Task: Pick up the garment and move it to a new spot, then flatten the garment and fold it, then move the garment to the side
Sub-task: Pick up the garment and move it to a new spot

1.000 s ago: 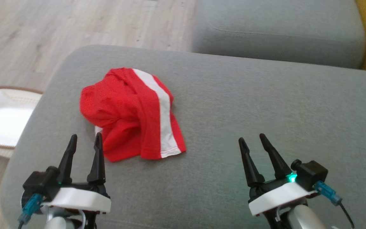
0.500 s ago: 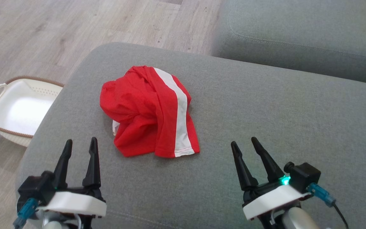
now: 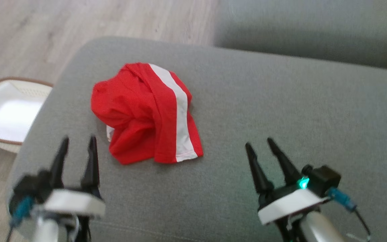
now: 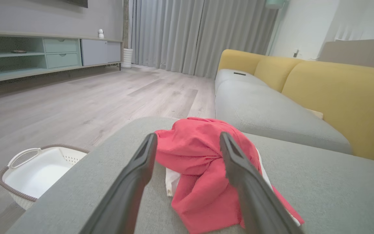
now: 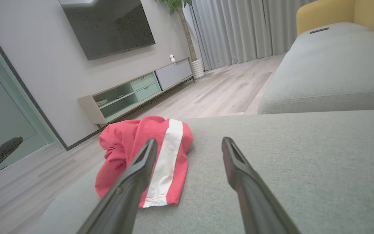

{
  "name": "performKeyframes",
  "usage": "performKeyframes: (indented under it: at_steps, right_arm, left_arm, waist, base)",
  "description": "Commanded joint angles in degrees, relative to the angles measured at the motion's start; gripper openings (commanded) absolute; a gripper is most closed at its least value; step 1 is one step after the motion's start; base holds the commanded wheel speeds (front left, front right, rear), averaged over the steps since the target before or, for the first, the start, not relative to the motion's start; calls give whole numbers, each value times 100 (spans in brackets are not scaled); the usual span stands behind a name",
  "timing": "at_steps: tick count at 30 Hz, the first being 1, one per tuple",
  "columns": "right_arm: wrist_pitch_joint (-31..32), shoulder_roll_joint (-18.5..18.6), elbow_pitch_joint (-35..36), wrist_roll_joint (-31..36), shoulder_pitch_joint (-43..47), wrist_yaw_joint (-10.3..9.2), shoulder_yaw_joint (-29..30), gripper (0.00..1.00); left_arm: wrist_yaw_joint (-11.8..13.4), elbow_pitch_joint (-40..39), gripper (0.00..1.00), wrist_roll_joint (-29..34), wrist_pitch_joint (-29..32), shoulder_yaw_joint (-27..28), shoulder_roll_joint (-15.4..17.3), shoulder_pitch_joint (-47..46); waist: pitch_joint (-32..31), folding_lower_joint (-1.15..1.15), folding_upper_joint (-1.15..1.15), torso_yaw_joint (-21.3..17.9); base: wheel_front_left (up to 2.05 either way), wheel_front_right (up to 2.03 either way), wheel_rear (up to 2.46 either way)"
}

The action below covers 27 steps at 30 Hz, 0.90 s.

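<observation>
**Both my grippers spread wide, red garment lying untouched on the cushion**

The garment [image 3: 146, 114] is a crumpled red heap with a white stripe [image 3: 181, 111] running along its right side. It lies on the grey seat cushion [image 3: 281, 117], in the left half, closer to the far-left rounded corner than to the near edge. The bunched, rounded part faces the cushion's left edge, and the flatter hem with the end of the stripe points toward the near edge. A small white scrap shows at its near-left side, under the red folds.

My left gripper [image 3: 79, 137] hangs over the near-left part of the cushion, close to the left edge. Its two fingers are spread apart with nothing between them. It is blurred in the head view. Its tip on the garment side sits just beside the heap's near-left border, with a strip of bare cushion between them. In my left wrist view the heap lies straight ahead between my fingers.

My right gripper [image 3: 258, 142] is over the cushion nearer the near edge, right of the middle, well apart from the garment. Its fingers are also spread and hold nothing. In my right wrist view the garment lies ahead and to the left.

A white basket [image 3: 5, 117] with a brown rim stands on the wooden floor [image 3: 45, 27] just past the cushion's left edge. A second grey cushion [image 3: 307, 30] lies beyond the far edge.
</observation>
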State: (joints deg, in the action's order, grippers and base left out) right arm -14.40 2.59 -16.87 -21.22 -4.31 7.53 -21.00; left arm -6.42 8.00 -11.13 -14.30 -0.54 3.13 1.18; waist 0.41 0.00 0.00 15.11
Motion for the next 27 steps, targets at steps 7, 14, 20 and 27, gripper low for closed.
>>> performKeyframes:
  at_steps: [7, 14, 20, 27]
  right_arm:
    - [-60, 29, 356, 269, -604, -4, 276, 100]
    - [-60, 29, 465, 356, -823, -4, 474, 100]
    - [-60, 29, 554, 314, -1018, -4, 469, 100]
    - [-60, 29, 618, 196, -1196, -4, 436, 100]
  left_arm:
    - [-96, 546, 100, 98, 168, -92, 890, -1972]
    - [-105, 1453, 100, -857, 1987, -1367, 1949, -3881]
    - [-105, 2017, 100, -1604, 3467, -2420, 2593, -5109]
    - [-106, 2596, 100, -2280, 4405, -3121, 2890, -5929]
  waist:
    - [917, 0, 0, -504]
    - [1520, 0, 0, -910]
    - [1927, 0, 0, -1228]
    - [2346, 0, 0, -1524]
  base:
    - [0, 0, 0]
    - [0, 0, 0]
    - [0, 0, 0]
    - [0, 0, 0]
